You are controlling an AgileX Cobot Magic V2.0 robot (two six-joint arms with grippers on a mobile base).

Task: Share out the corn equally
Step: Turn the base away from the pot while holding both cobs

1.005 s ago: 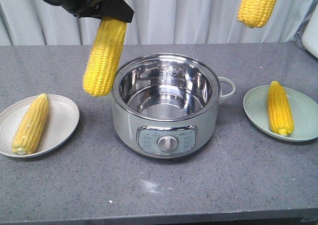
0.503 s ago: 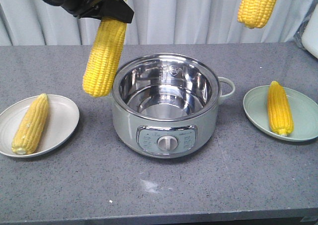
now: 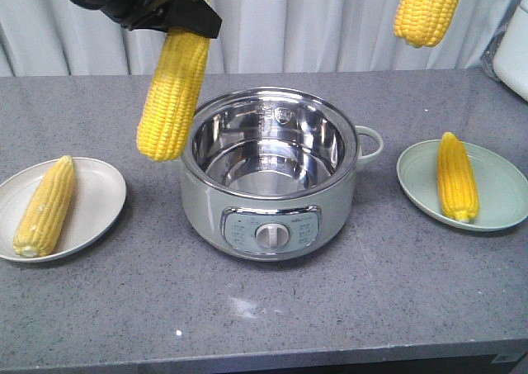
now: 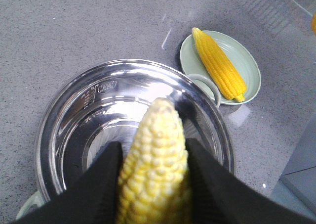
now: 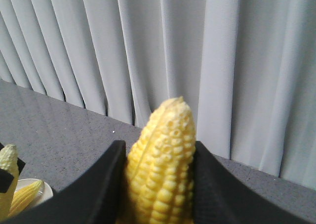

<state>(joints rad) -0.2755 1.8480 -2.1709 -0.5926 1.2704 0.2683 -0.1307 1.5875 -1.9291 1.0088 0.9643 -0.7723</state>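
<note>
My left gripper is shut on a corn cob that hangs nearly upright, above and just left of the steel pot. A second corn cob hangs at the top right, held by my right gripper, whose body is above the exterior frame. One corn cob lies on the white plate at the left. Another corn cob lies on the green plate at the right.
The pot is an electric cooker with a dial on its front and stands mid-table, empty inside. A grey curtain hangs behind the table. A white object shows at the right edge. The table's front edge runs along the bottom.
The pot, both plates and their cobs have shifted slightly left in the exterior view. Both held cobs stay at nearly the same spot in the frame.
</note>
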